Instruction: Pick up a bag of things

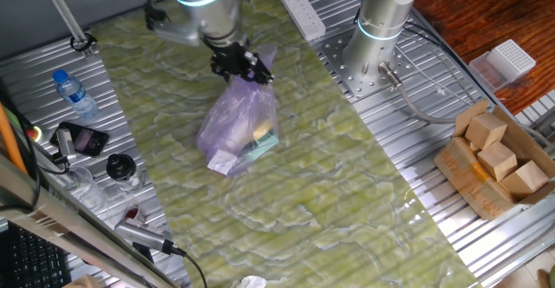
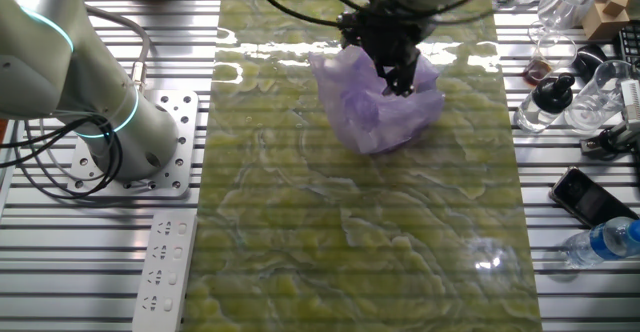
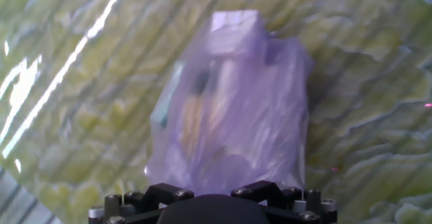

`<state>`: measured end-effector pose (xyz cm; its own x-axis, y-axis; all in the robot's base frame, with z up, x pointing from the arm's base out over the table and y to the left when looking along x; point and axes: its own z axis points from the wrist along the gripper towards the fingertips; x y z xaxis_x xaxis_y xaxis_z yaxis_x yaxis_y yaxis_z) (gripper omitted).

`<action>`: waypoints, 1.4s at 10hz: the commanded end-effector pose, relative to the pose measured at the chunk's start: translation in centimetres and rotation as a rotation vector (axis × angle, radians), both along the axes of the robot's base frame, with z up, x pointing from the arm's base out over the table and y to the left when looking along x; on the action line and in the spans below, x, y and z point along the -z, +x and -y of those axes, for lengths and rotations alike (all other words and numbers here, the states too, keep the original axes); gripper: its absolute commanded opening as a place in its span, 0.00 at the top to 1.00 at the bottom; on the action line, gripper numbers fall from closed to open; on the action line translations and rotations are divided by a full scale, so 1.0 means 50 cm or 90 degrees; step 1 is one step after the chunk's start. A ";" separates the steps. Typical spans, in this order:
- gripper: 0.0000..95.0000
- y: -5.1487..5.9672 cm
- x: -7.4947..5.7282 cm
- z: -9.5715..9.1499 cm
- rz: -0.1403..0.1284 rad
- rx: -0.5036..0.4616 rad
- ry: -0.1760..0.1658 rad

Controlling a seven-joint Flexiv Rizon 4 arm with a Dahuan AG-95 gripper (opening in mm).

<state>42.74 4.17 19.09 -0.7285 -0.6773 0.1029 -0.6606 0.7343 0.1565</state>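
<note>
With the gripper (image 1: 247,66) open above it, the bag of things (image 1: 236,125) rests mid-table (image 1: 347,201) on the green mat (image 1: 286,227). A teal box (image 1: 263,144) shows through it. Farther right: cardboard box (image 1: 486,180) of wooden blocks.

The bag of things (image 1: 236,121) is translucent pale purple crinkled plastic, bunched at its top, showing a teal box, a yellowish item and a white cube.
</note>
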 end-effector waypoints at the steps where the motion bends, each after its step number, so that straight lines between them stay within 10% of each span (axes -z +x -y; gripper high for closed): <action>1: 0.00 -0.007 0.015 0.000 0.013 -0.042 -0.032; 5: 0.00 -0.006 0.043 0.005 0.034 -0.049 -0.037; 7: 0.40 -0.006 0.052 0.007 0.034 -0.049 -0.060; 8: 0.40 -0.006 0.055 0.008 0.034 -0.048 -0.062; 9: 0.80 -0.006 0.059 0.008 0.034 -0.047 -0.064; 10: 1.00 -0.006 0.059 0.008 0.035 -0.048 -0.064; 14: 1.00 -0.006 0.059 0.009 0.037 -0.028 -0.095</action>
<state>42.26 3.71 16.22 -0.7021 -0.6955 0.1531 -0.7014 0.7125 0.0203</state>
